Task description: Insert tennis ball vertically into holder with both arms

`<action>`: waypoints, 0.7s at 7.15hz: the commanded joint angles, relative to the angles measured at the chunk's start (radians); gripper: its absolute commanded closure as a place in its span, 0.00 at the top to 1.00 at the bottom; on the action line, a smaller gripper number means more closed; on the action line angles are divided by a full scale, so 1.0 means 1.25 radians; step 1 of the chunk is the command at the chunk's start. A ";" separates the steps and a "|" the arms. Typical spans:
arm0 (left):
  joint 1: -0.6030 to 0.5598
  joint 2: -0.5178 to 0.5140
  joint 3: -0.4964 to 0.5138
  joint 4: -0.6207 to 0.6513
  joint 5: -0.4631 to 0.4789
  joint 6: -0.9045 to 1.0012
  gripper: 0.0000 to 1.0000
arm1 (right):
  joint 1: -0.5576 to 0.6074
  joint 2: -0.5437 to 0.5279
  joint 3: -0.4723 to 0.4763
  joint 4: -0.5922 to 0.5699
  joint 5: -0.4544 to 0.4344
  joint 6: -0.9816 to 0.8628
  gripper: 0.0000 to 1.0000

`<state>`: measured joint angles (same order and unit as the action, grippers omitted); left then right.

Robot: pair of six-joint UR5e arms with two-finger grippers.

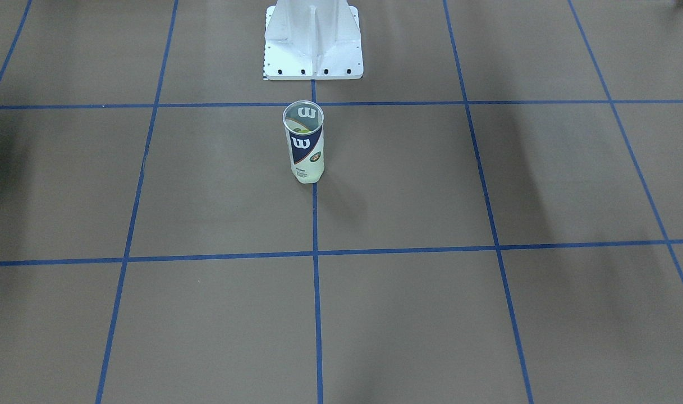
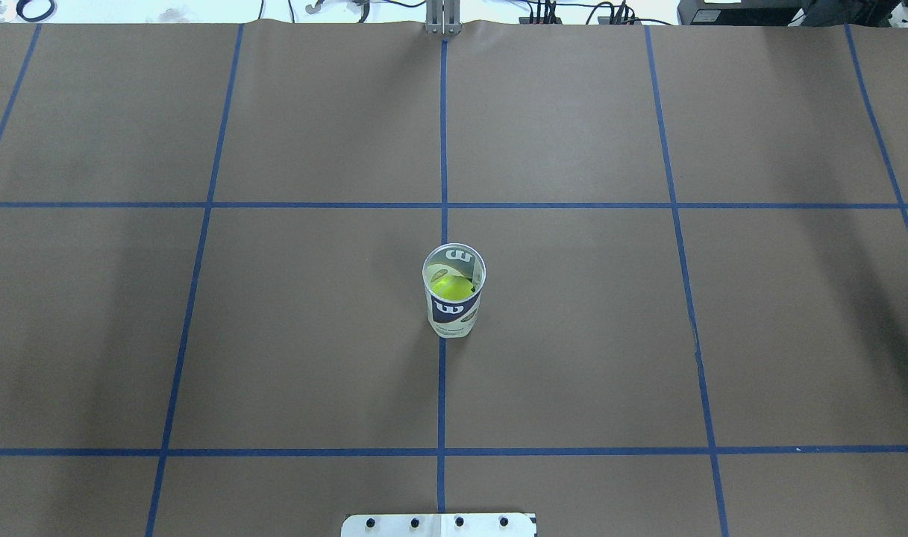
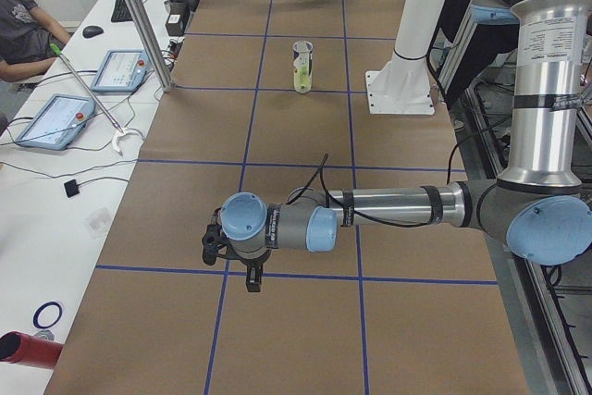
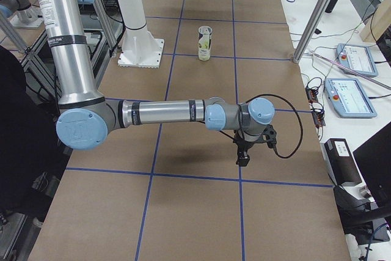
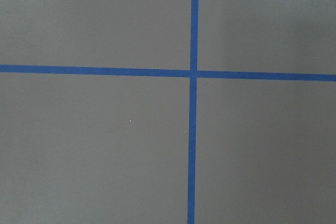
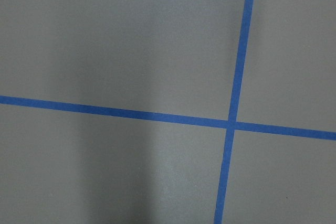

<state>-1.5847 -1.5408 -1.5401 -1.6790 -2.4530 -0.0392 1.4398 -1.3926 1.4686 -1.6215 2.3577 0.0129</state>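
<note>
Well apart from the holder (image 1: 306,147), both arms (image 3: 388,208) stretch level (fingers (image 4: 242,159) down).

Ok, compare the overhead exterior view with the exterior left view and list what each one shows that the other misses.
Only the overhead: it looks down the holder's open top to a yellow-green tennis ball inside. Only the exterior left: the left arm stretched low over the table, a seated person and two tablets on the side desk. Both: the holder upright on a blue tape line, and the white pedestal base.
</note>
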 commanded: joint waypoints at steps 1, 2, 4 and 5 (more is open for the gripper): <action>-0.001 0.001 -0.002 -0.001 0.000 0.003 1.00 | 0.002 0.001 0.001 0.000 0.005 0.002 1.00; 0.001 -0.009 0.002 0.003 0.004 0.002 1.00 | 0.009 0.000 0.000 0.000 0.005 0.001 1.00; 0.001 -0.012 -0.005 0.002 0.030 -0.001 1.00 | 0.023 -0.004 0.000 0.000 -0.006 -0.003 1.00; 0.001 -0.012 -0.007 0.002 0.030 -0.001 1.00 | 0.027 -0.007 0.001 0.000 -0.006 -0.003 1.00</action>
<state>-1.5832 -1.5545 -1.5452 -1.6766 -2.4218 -0.0395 1.4666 -1.3970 1.4683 -1.6214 2.3535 0.0098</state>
